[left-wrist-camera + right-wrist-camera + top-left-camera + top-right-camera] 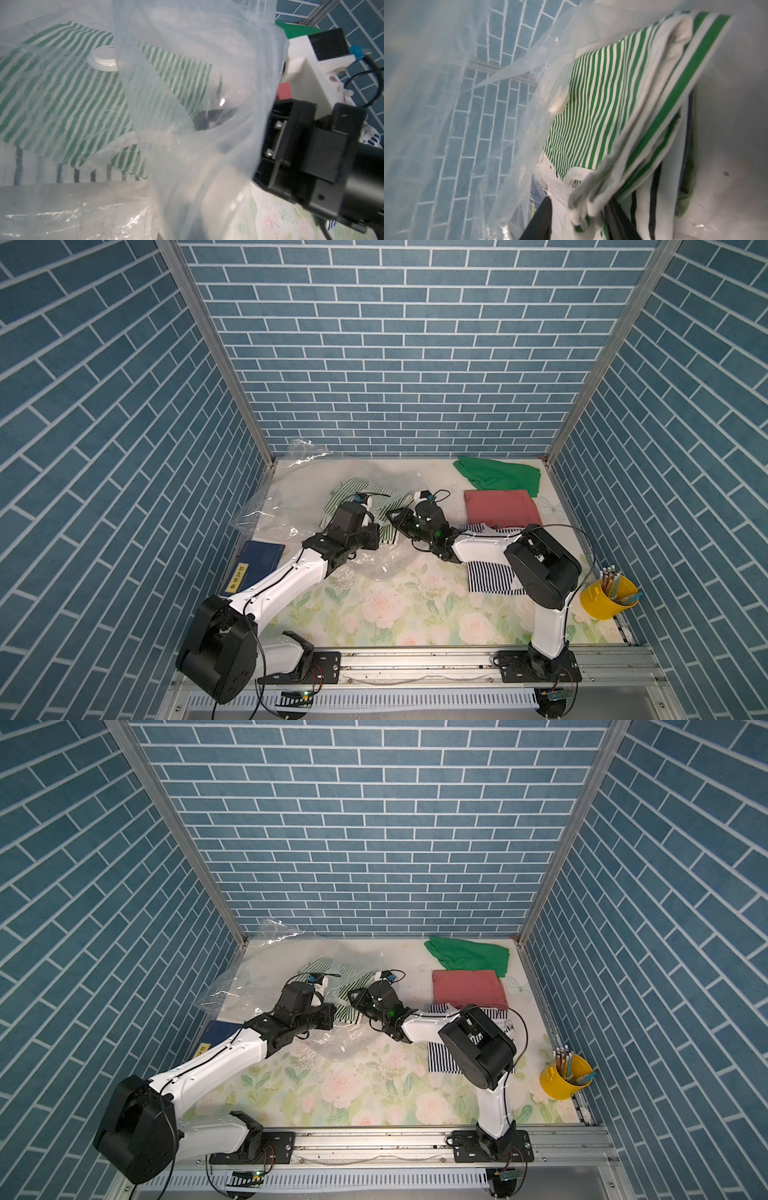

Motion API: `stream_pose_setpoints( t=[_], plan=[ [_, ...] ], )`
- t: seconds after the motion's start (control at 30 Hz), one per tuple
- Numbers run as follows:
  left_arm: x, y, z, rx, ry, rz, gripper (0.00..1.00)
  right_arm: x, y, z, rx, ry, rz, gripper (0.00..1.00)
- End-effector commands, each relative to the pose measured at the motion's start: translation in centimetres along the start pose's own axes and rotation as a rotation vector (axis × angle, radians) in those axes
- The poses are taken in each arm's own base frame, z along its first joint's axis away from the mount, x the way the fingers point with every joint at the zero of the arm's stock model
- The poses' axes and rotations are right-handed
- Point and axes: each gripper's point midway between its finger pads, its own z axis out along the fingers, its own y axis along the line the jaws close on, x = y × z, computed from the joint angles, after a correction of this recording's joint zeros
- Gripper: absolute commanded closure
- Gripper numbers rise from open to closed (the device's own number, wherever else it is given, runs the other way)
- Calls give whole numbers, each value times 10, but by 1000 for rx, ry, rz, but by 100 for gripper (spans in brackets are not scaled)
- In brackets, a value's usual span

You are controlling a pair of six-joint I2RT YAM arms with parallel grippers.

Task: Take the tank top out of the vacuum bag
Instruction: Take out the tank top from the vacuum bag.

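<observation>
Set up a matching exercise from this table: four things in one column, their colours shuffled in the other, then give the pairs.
Things:
1. tank top
2. bucket
3. book
4. valve

Colours:
A. yellow
B. white
C. green and white stripes
D. dark blue

Pairs: 1-C, 2-A, 3-D, 4-B
</observation>
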Motion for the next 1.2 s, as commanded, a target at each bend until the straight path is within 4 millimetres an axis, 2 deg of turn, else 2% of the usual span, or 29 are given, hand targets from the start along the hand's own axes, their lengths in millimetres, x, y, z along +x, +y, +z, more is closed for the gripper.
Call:
stream_pose_setpoints(
  t=[0.0, 0.23, 0.47, 0.6, 0.73, 0.77, 1.1, 1.17],
  plan=[
    [2, 6, 2, -12, -3, 0, 100, 6, -16, 6, 17, 11, 18, 52],
    [2, 6, 5, -10, 4, 0, 100, 5, -28, 16, 43, 21, 22, 42],
    [2, 6, 5, -10, 3, 0, 100, 6, -36, 25, 47, 41, 28, 38],
    [1, 7, 3, -12, -2, -2, 100, 1, -21, 26, 8, 37, 5, 61],
    [1, 8, 3, -14, -3, -6, 100, -2, -5, 18, -23, 38, -31, 95],
    [2, 8, 3, -13, -3, -6, 100, -4, -1, 15, -29, 32, -38, 100],
    [0, 7, 4, -7, -4, -4, 100, -11, 20, -7, -99, -15, -85, 100],
    [1, 7, 4, -9, -3, -5, 100, -12, 18, -10, -83, -25, -101, 100]
  ],
)
